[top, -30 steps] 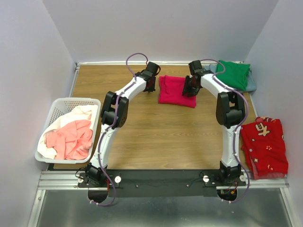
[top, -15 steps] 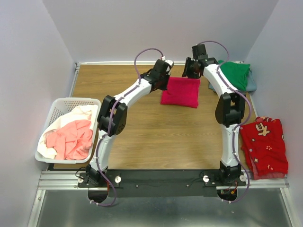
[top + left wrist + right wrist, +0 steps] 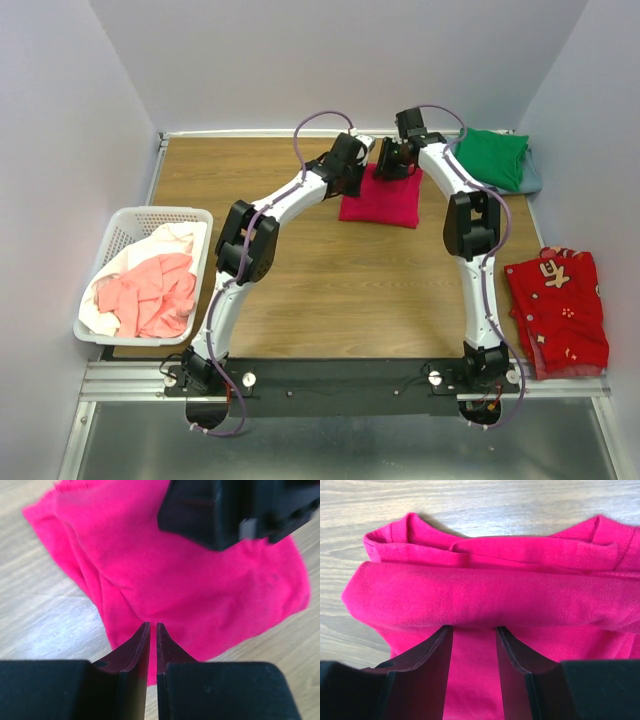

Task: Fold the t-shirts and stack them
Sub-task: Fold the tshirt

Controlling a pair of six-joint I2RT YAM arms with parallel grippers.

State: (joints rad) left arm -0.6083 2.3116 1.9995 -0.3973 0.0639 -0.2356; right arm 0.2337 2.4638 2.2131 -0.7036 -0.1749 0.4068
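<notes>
The crimson-pink t-shirt (image 3: pixel 385 200) lies folded into a compact rectangle at the back middle of the table. My left gripper (image 3: pixel 352 172) hovers at its left far corner; in the left wrist view (image 3: pixel 153 625) its jaws are closed to a thin slit above the cloth (image 3: pixel 200 580), holding nothing. My right gripper (image 3: pixel 392 165) is at the shirt's far edge. In the right wrist view (image 3: pixel 474 627) its jaws stand apart, tips against a rolled fold of the shirt (image 3: pixel 485 590). A green t-shirt (image 3: pixel 492 155) lies folded on a grey-blue one (image 3: pixel 533 178) at the back right.
A white lattice basket (image 3: pixel 150 215) at the left holds a salmon-pink t-shirt (image 3: pixel 150 290) and a white one (image 3: pixel 175 238). A red patterned cloth (image 3: pixel 560 310) lies off the table's right edge. The right gripper's black body (image 3: pixel 235 510) fills the top of the left wrist view.
The shirt stayed folded in a compact rectangle. My left gripper moved right onto its corner, and my right gripper swung left to the shirt's far edge.
</notes>
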